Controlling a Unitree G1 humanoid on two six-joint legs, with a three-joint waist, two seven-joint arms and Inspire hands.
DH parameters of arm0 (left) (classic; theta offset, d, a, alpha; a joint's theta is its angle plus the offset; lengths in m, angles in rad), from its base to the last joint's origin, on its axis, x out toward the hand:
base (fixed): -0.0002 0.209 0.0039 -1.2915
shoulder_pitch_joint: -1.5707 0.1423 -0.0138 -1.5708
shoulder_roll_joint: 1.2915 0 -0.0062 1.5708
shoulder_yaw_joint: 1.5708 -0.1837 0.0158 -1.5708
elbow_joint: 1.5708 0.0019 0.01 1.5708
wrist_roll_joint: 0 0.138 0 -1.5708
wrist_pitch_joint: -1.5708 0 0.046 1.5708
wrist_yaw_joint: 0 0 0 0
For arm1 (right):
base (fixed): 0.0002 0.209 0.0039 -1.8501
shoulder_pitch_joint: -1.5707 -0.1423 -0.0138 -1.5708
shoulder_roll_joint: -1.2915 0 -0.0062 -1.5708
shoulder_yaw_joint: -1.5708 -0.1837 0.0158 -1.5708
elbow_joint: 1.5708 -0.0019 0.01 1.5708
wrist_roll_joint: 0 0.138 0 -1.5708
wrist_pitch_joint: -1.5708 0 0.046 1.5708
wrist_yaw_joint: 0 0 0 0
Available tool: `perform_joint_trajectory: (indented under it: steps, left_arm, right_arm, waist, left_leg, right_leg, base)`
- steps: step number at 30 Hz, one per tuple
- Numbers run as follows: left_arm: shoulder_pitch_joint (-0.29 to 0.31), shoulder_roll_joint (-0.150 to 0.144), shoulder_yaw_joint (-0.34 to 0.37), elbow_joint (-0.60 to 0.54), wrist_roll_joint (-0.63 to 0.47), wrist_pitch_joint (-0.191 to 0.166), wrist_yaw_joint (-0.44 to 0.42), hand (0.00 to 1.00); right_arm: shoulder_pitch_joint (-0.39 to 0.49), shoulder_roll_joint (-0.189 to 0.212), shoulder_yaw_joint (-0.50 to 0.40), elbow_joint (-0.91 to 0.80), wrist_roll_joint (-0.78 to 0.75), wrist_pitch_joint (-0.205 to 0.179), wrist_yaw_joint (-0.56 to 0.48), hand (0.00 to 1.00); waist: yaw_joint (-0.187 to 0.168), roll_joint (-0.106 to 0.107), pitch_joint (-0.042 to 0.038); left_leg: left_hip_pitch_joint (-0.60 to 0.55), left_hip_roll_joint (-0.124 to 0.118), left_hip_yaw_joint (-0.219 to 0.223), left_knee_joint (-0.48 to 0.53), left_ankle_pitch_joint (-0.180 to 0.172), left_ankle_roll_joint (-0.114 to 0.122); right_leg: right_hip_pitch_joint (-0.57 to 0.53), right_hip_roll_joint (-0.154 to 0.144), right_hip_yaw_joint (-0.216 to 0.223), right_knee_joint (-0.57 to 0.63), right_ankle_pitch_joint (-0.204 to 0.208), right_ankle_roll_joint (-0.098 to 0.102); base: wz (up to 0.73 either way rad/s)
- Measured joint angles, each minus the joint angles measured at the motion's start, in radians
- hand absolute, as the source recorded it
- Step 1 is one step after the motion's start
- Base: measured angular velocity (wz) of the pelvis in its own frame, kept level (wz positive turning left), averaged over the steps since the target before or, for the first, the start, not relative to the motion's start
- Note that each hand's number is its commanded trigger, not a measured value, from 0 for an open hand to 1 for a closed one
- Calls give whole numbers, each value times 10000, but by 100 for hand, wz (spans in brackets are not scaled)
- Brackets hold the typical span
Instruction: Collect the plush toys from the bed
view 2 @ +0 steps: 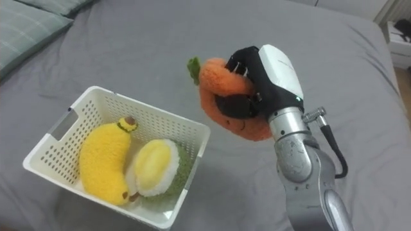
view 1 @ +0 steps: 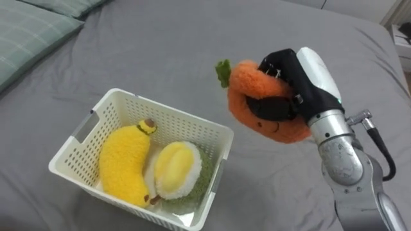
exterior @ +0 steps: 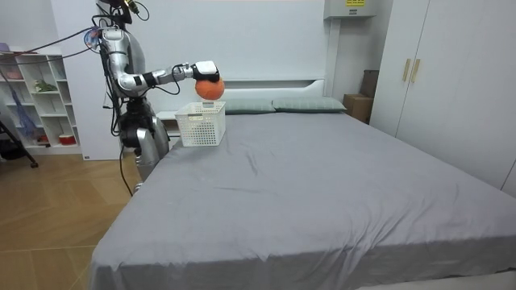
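Room view. Grey bed takes up most of the room. We log the robot standing at its head corner, at the room view's left, beside a white shelf. A white basket sits on the mattress just before the robot; we judge it was put there so toys need little carrying. The right hand is stretched forward with the orange plush toy in its grasp, showing above the basket in this view.

Left eye view. The basket holds a banana toy and a yellow-and-green durian-like toy, side by side and touching. A pillow lies at upper left. The orange plush toy hangs clear of the sheet, beside the basket's right corner and not over its opening, its green tuft towards the basket. The right hand has its dark fingers curled tightly over the toy's top and across its front, sinking into the plush. We judge this wrap keeps the soft round body from slipping.

Right eye view. We note the same entries. The toy's stitched smile shows below the fingers. We count two toys binned and a third held, not yet dropped.
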Motion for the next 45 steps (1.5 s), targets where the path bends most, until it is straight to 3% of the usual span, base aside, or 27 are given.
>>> perform_joint_trajectory:
  steps: [4,9,15,17,19,23,33,34,35,37,41,45]
  left_arm:
    - [27,-20,-78,-199,-12,10,21,0]
    - [-18,-28,-145,-198,-12,-62,91,0]
    - [-78,-25,-497,-174,-37,-97,504,0]
    - [-145,-2,-481,-91,-35,-119,515,0]
    - [-154,-11,-480,-91,-21,-112,509,0]
    - [-155,-12,-475,-99,-18,-27,495,0]
    - [-296,-26,-479,-122,-9,154,459,0]
    - [-321,-18,-481,-122,-8,155,418,0]
    - [-378,-19,-493,-121,-9,155,404,0]
    - [-448,-19,-505,-121,-14,151,398,0]
    - [-465,102,-908,-124,93,209,395,0]
    - [-457,104,-968,-122,250,298,376,0]
  right_arm:
    - [-249,26,494,-400,109,0,-194,100]
    - [-732,122,879,-412,331,-16,-221,100]
    - [-752,237,1978,-365,328,-1,-131,100]
    - [-751,329,2239,-365,324,9,104,100]
    - [-752,334,2376,-365,357,29,243,100]
    - [-752,408,2588,-366,496,143,545,100]
    - [-774,702,3376,-151,384,461,1397,99]
    - [-787,759,3501,72,340,459,1421,71]
    - [-798,816,3611,362,317,467,1461,53]
    - [-799,829,3726,753,317,503,1635,0]
    - [-910,845,3843,1474,215,677,1747,0]
    - [-968,836,3841,1681,94,754,1859,0]
  waist:
    - [126,76,-147]
    - [282,38,-179]
    - [348,-41,-111]
    - [436,-115,-35]
    - [592,-147,-18]
    - [895,-152,-20]
    - [1241,-191,-39]
    - [1293,-202,-33]
    - [1374,-222,-21]
    - [1437,-269,13]
    - [1425,-455,101]
    - [1430,-473,104]
  left_leg:
    - [-6,-4,-11,15,4,4]
    - [96,3,-14,-34,3,1]
    - [35,-16,-107,-18,2,1]
    - [6,-18,-166,-12,0,-3]
    - [-26,-19,-196,-11,-2,-2]
    - [-98,-30,-286,-8,0,-2]
    - [-132,-30,-295,-9,11,-8]
    - [-126,-30,-297,-9,11,-9]
    - [-132,-30,-301,-7,10,-10]
    - [-164,-46,-374,-5,9,-11]
    - [-318,-70,-531,70,19,-21]
    - [-310,-75,-534,70,17,-18]
  right_leg:
    - [4,-8,-54,18,0,0]
    - [121,-2,-47,-3,0,0]
    - [124,-14,-159,3,0,0]
    - [115,-12,-187,2,0,0]
    - [87,-9,-183,2,0,0]
    - [43,-6,-210,-7,0,0]
    - [14,-3,-296,-12,0,0]
    - [21,-2,-306,-16,0,0]
    - [21,-3,-323,-16,0,1]
    - [9,-13,-393,-16,0,0]
    - [-76,-21,-499,-15,0,0]
    - [-85,-24,-491,-20,0,0]
  base:
    - [2]
    - [-1]
    - [4]
    - [8]
    - [6]
    - [6]
    - [0]
    - [0]
    - [0]
    - [10]
    - [12]
    - [0]
